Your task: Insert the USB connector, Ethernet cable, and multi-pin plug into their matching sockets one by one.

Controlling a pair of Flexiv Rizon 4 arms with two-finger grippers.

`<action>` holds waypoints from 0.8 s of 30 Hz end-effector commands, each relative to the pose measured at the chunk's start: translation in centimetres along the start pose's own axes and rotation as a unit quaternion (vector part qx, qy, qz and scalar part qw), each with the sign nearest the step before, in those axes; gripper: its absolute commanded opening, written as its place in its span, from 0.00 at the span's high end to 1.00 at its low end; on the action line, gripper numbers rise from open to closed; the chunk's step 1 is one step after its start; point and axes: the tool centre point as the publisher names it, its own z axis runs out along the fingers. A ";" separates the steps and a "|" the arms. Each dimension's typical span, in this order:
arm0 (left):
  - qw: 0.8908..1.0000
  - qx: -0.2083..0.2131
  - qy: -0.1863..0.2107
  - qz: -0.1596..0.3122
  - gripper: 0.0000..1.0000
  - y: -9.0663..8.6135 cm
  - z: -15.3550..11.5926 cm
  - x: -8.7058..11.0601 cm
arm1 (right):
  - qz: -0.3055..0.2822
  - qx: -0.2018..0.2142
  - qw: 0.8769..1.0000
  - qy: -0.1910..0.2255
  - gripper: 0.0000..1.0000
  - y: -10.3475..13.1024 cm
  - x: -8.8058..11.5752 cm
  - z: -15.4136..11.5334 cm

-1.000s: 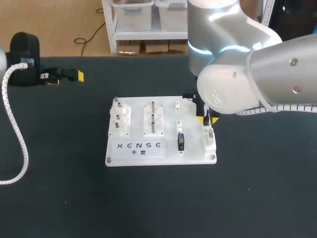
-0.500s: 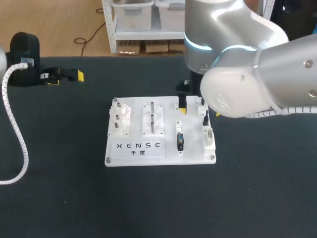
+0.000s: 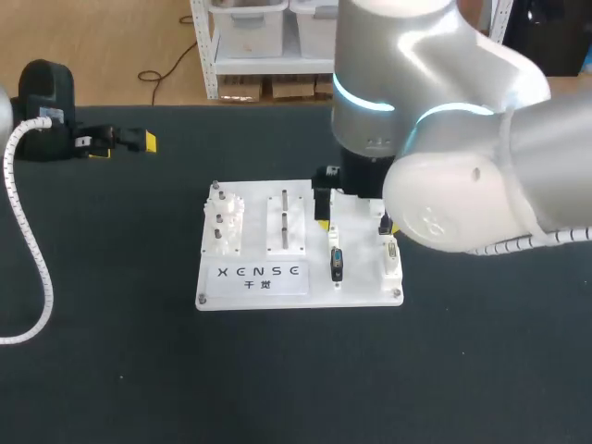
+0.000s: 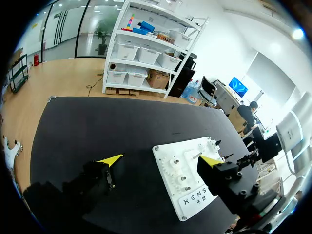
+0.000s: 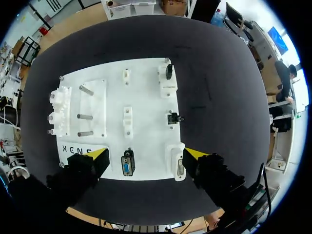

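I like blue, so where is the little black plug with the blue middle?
In the head view, the black plug stands on the right half of the white board, between the lettered label and the white socket block.

The right pincer (image 5: 146, 155) has slid leftward over the white board (image 3: 361, 270), from its right edge toward its middle.

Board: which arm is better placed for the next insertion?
Right: the right end effector hangs open over the board; the left end effector sits well away.
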 end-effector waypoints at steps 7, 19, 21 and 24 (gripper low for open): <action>1.000 0.000 0.000 0.000 0.00 0.0 0.0 0.0 | -0.017 0.013 1.000 0.014 0.00 1.4 2.2 1.9; 1.000 0.000 0.000 0.000 0.00 0.0 0.0 0.0 | -0.030 0.006 0.999 0.045 0.00 2.2 2.9 3.7; 1.000 0.000 0.000 0.000 0.00 0.0 0.0 0.0 | -0.032 0.006 0.998 0.046 0.23 2.4 3.0 3.9; 1.000 0.000 0.000 0.000 0.00 0.0 0.0 0.0 | -0.036 0.007 0.998 0.049 0.53 2.5 3.2 4.2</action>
